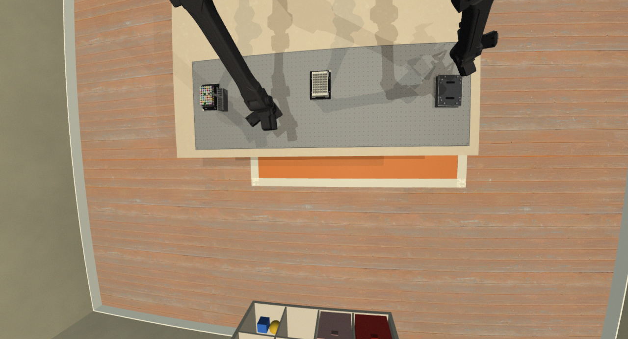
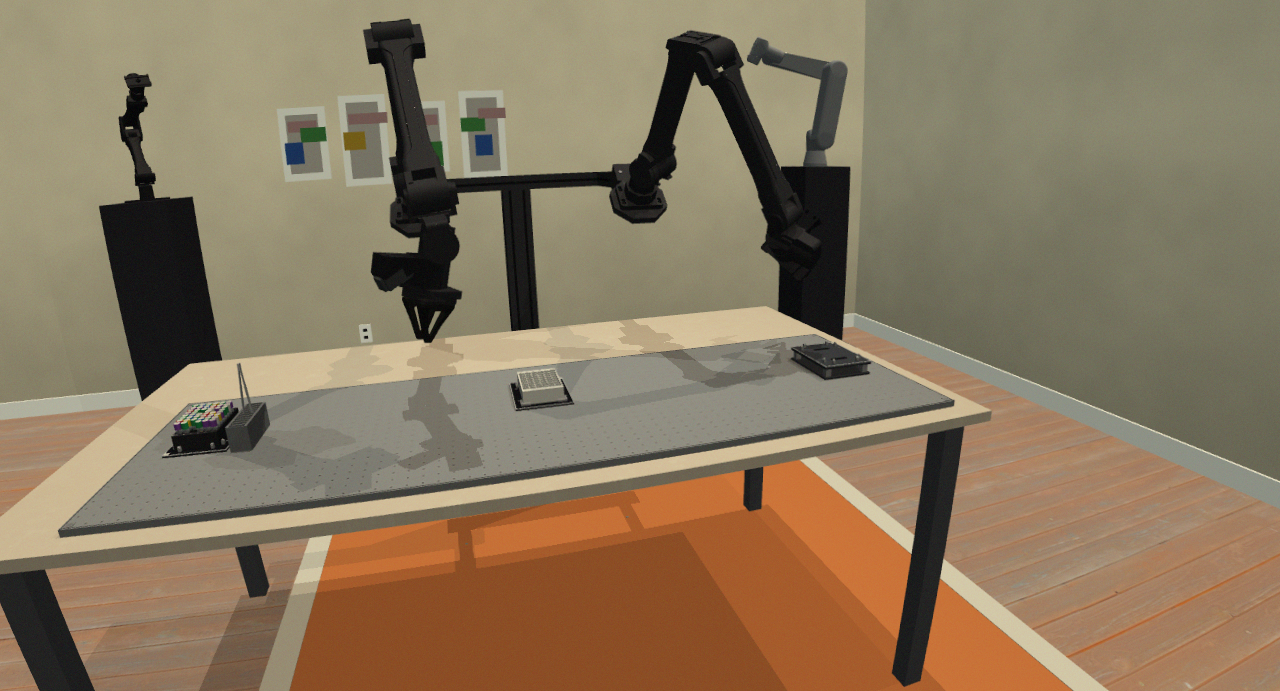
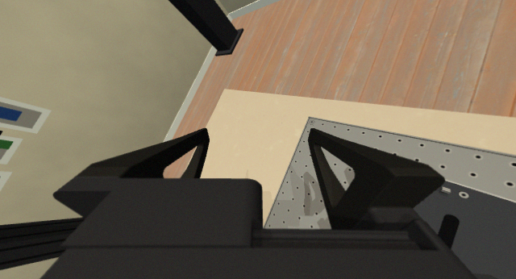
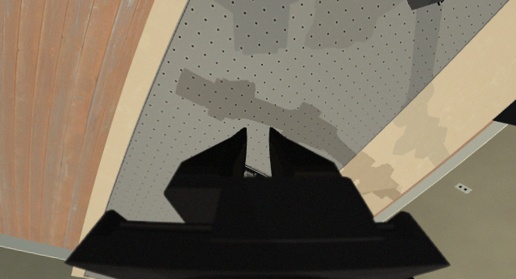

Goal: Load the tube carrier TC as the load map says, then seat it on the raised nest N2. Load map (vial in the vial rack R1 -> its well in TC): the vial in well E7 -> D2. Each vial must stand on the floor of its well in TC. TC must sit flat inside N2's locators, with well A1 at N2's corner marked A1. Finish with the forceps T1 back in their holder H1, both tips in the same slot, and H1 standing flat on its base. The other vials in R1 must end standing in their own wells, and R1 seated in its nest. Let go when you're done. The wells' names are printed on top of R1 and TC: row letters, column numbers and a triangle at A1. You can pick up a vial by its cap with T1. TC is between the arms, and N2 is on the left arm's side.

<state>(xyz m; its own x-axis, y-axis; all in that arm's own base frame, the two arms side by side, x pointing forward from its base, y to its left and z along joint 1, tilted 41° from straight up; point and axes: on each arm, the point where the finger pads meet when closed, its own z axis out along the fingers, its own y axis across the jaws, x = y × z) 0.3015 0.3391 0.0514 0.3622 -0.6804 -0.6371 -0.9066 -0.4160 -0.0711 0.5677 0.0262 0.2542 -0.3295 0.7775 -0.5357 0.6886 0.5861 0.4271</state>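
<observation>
Fetching forceps T1 point(image 1: 217, 95) point(image 2: 239, 369), seemingly: right gripper point(image 1: 268, 120) point(image 2: 427, 338) point(image 4: 258, 129), narrowly spread, bare, should swing toward ten o'clock, top view (left gripper point(image 1: 466, 69) point(image 2: 801, 262) point(image 3: 259, 131) wide).

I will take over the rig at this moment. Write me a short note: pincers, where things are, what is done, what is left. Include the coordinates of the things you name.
Left pincer point(image 1: 466, 72) point(image 2: 805, 273) point(image 3: 258, 131): open, nothing held, near raised nest N2 point(image 1: 448, 90) point(image 2: 830, 361) point(image 3: 480, 235).
Right pincer point(image 1: 269, 125) point(image 2: 427, 338) point(image 4: 258, 130): narrowly open, nothing held, above the table.
Rack R1 point(image 1: 214, 96) point(image 2: 202, 418), with capped vials, is beside holder H1 point(image 1: 222, 100) point(image 2: 248, 431); forceps T1 point(image 1: 216, 94) point(image 2: 245, 387) stand in H1.
Carrier TC point(image 1: 320, 83) point(image 2: 540, 382) is between the arms.
Done: no final placement of TC. Well contents too small to confirm.
Left: check/load E7 to D2, seat TC in N2, finish with T1 in H1.
</observation>
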